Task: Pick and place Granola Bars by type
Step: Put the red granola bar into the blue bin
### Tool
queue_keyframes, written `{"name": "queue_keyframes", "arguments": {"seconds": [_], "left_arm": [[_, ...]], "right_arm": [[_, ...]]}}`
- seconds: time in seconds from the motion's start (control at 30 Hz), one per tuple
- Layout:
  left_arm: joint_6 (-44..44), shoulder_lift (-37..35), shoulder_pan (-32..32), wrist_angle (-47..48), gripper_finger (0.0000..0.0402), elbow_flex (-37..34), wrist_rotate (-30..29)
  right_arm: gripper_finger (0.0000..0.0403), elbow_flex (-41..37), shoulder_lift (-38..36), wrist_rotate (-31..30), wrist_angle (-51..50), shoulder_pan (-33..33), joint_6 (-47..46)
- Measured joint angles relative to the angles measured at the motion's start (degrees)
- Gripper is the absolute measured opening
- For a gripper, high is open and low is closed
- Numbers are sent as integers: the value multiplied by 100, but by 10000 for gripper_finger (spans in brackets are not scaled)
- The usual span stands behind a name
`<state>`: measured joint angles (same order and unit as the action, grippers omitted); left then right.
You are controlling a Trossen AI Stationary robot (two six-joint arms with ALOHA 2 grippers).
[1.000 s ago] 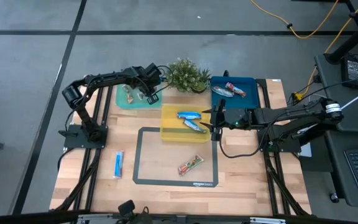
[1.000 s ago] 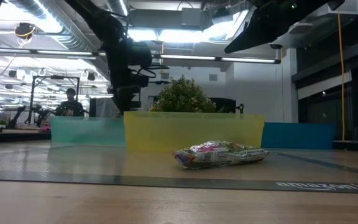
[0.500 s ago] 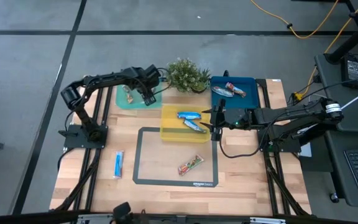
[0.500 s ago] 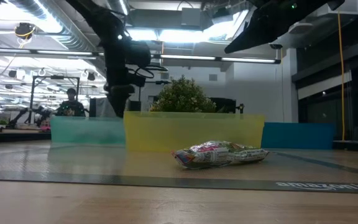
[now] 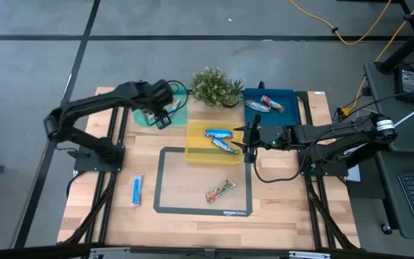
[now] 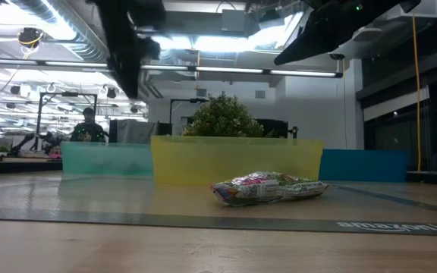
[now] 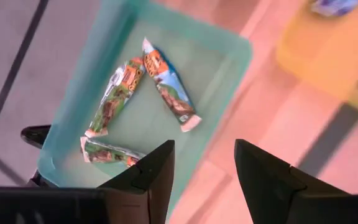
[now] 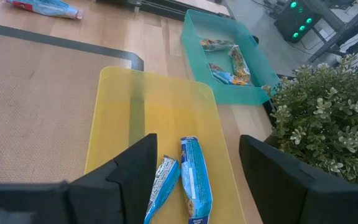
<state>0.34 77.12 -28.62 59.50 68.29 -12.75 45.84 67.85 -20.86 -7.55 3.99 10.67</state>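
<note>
Over the teal tray: the left gripper [image 5: 161,119] hangs above the near edge of the teal tray [image 5: 182,114], fingers [image 7: 148,177] apart with nothing between them
Under those fingers: three tan and green bars [image 7: 166,90] lie in the teal tray, already sorted
Right gripper: the right gripper [image 5: 249,138] sits at the right edge of the yellow tray [image 5: 196,155], fingers [image 8: 135,165] wide and empty, two blue bars [image 8: 192,177] just past them
Bars left out: a blue bar [image 5: 136,190] lies on the bare worktop [image 5: 106,216] near the left front; a silvery bar [image 5: 221,191] lies on the mat [image 5: 167,180]
Long axis: the blue bar runs front to back; the silvery bar lies slanted
Nearer arm: my guess is left for the blue bar, right for the silvery one
</note>
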Motion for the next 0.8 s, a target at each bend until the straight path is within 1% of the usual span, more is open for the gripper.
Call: {"name": "queue_keyframes", "arguments": {"seconds": [0.2,0.3,0.43,0.6,0.8], "left_arm": [[-404,-1083,669,375,159,0,3],[-848,-1622,1005,468,157,0,2],[-1542,-2119,1529,547,157,0,46],[-2247,-2404,2556,571,152,0,85],[-3371,-2291,4013,769,145,0,-11]], "right_arm": [[229,0,0,0,1,0,-8],[229,0,0,0,2,0,-10],[229,0,0,0,4,0,-13],[229,0,0,0,4,0,-135],[229,0,0,0,0,0,-159]]}}
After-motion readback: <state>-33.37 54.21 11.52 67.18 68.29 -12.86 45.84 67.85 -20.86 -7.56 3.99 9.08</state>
